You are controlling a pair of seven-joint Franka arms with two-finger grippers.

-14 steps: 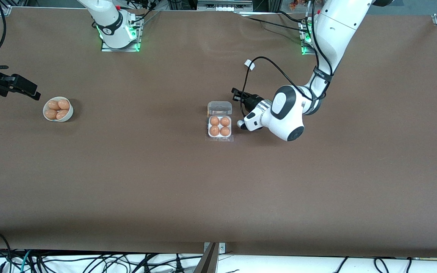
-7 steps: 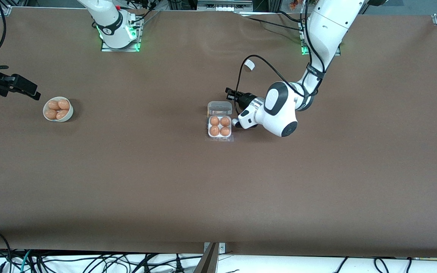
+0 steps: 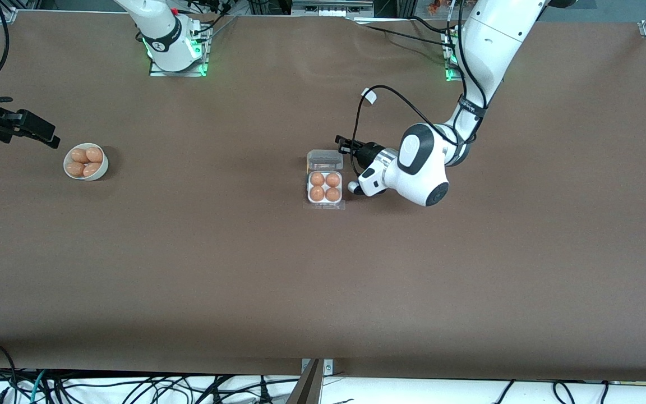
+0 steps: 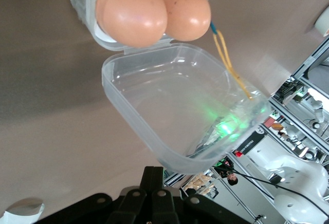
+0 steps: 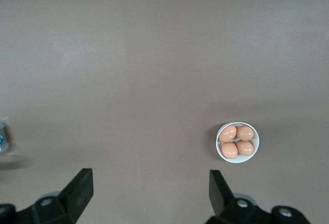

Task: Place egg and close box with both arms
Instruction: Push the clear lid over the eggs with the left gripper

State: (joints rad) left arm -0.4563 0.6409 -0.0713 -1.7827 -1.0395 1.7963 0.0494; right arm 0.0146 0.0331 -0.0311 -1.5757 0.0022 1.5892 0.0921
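Observation:
The box (image 3: 324, 189) sits mid-table, its white tray holding several orange-brown eggs (image 3: 317, 179). Its clear lid (image 3: 324, 160) stands open on the side farther from the front camera. My left gripper (image 3: 340, 139) is shut on nothing, low beside the lid toward the left arm's end. In the left wrist view its shut fingertips (image 4: 154, 175) point at the lid's (image 4: 180, 111) rim, apart from it, with eggs (image 4: 131, 11) past the hinge. My right gripper (image 3: 48, 136) waits open and empty, high over the right arm's end; its spread fingers (image 5: 82, 188) frame bare table.
A round white bowl (image 3: 86, 163) with several more eggs stands near the right arm's end, also visible as the bowl (image 5: 237, 142) in the right wrist view. A black cable (image 3: 390, 95) loops above the left wrist. Brown tabletop (image 3: 323, 280) surrounds the box.
The left arm swung toward the box's lid, then eased back a little, still shut. The right arm, bowl and box have not moved.

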